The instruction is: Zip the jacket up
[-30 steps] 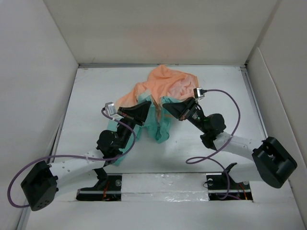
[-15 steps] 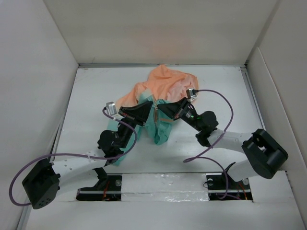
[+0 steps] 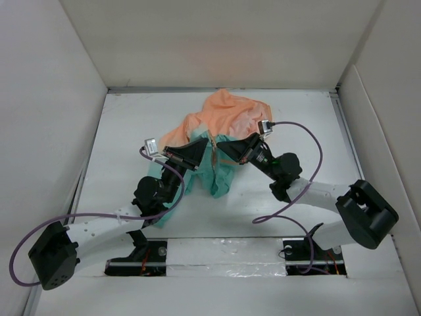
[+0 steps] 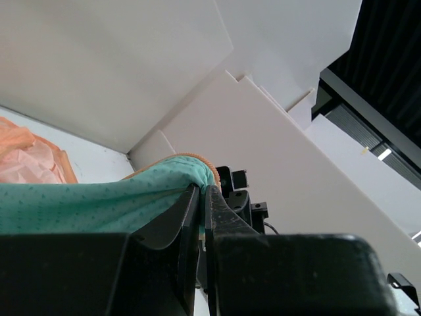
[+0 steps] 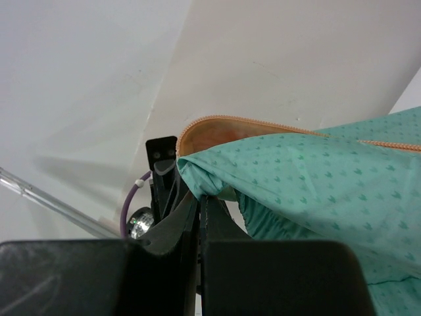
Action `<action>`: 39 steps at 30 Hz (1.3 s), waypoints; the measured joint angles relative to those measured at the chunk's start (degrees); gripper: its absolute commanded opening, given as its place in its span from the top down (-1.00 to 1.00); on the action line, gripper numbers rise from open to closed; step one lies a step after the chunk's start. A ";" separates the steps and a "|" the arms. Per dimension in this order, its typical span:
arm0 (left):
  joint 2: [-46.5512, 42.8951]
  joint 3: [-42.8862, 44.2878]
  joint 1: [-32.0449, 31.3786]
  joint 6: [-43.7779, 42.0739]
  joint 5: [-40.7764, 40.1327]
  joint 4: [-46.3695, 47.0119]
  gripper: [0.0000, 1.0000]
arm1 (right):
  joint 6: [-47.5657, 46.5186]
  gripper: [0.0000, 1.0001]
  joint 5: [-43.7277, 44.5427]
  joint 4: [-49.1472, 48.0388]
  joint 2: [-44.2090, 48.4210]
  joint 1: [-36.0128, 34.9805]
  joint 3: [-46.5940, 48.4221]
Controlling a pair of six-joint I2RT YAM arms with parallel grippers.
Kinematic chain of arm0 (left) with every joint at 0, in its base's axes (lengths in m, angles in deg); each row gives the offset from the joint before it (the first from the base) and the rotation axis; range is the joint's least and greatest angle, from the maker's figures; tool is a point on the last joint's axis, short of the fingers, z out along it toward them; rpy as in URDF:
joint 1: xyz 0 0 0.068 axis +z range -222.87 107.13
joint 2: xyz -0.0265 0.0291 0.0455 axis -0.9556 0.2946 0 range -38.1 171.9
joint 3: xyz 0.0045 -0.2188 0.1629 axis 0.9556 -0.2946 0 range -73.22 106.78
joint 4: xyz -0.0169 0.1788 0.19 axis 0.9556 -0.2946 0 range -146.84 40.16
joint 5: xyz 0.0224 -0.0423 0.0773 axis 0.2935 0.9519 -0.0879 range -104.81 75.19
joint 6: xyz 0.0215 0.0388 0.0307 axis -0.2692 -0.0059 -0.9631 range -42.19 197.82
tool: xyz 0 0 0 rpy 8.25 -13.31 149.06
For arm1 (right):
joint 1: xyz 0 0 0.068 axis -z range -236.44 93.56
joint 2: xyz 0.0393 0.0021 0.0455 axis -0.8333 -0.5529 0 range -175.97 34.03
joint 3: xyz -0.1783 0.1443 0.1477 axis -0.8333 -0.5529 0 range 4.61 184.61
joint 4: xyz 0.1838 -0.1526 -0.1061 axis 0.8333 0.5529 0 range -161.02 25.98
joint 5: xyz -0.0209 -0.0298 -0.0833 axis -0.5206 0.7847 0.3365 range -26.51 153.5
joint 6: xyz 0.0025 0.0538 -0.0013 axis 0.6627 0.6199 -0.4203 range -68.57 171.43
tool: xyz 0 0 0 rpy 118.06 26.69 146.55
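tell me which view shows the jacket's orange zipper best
The right wrist view: the zipper runs close up along the teal jacket edge, teeth visible. The left wrist view shows only a short orange curve; the top view, a faint thin line.

I can read no writing, number, brand or label on any of my feeds. The thin orange-and-teal fabric jacket point(image 5: 316, 178) carries only a repeated print of small darker marks on its teal part, not letters.
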 measured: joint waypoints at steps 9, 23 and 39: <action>-1.14 1.11 0.00 3.15 -0.52 -3.28 1.00 | -1.77 1.00 0.00 0.17 0.70 0.00 0.00; -1.18 1.11 0.00 4.87 -0.66 -4.22 1.00 | -3.54 1.00 0.04 0.13 2.32 0.00 0.00; -1.18 1.11 0.00 6.14 0.17 -4.70 1.00 | -5.01 1.00 0.72 0.13 2.51 0.00 0.00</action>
